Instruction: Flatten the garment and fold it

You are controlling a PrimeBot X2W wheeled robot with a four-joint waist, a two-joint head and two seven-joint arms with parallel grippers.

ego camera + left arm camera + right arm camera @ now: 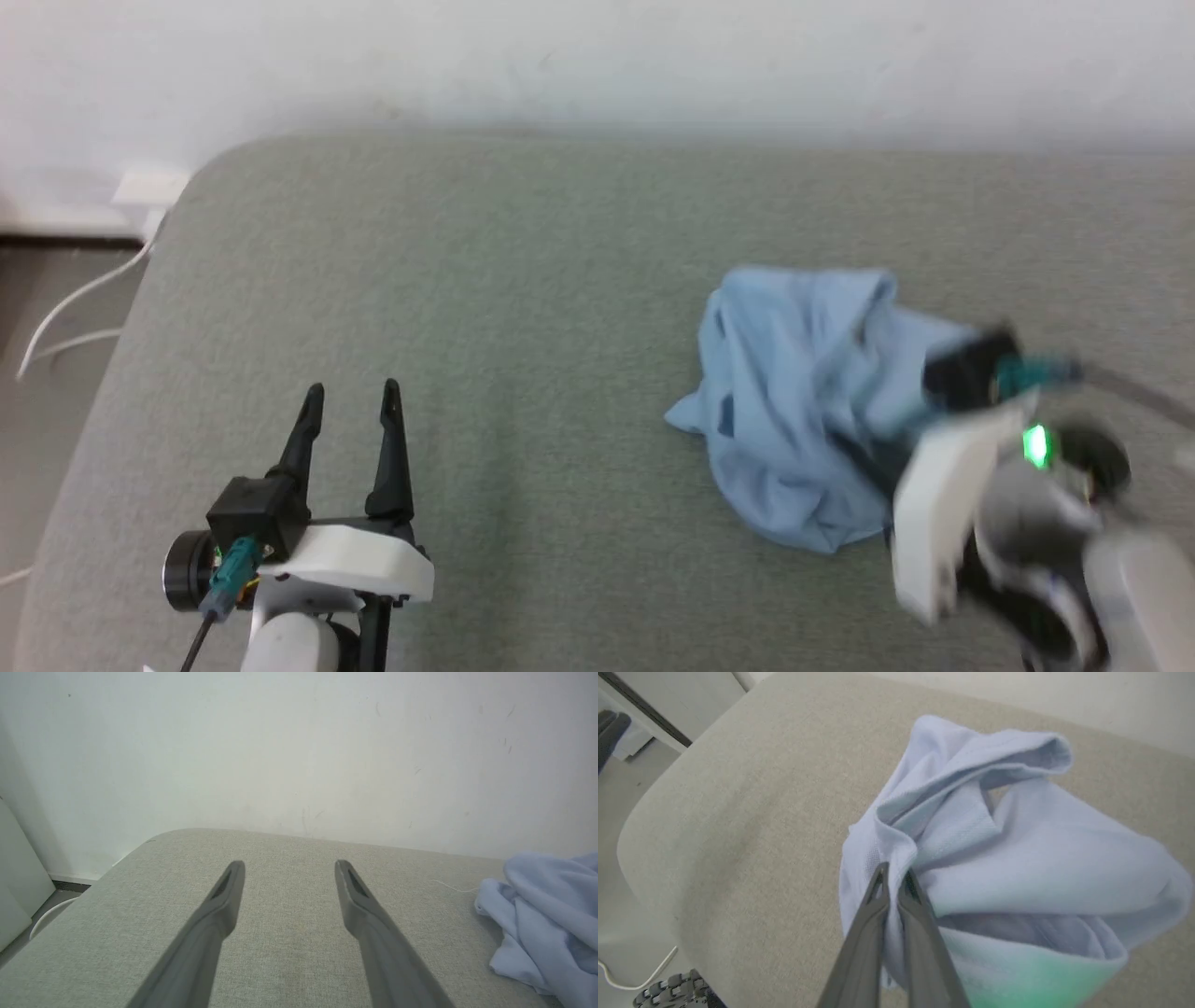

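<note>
1. The garment (794,411), a light blue knit shirt, is seen crumpled in a heap on the right side of a grey-green padded surface (523,308), about midway between its near and far edges. No logo or button can be made out.
2. The right gripper (893,872) is shown with its two dark fingers pressed almost together, and a fold on the heap's near right side is pinched at the tips.
3. The step in hand is judged to be a pull to open the heap out. Flattening is barely begun and no fold is made.
4. For this to be done well, a single edge should be held, not a bunched wad. The cloth should be drawn slowly and low, so that the layers slide apart and the whole heap is not dragged along.
5. The left gripper (353,397) is held with its fingers spread wide and nothing between them, over the near left of the surface, well apart from the shirt. A second edge could be taken by it.
6. A pale wall (597,56) is seen beyond the far edge, and a white cable (75,308) at the far left.
</note>
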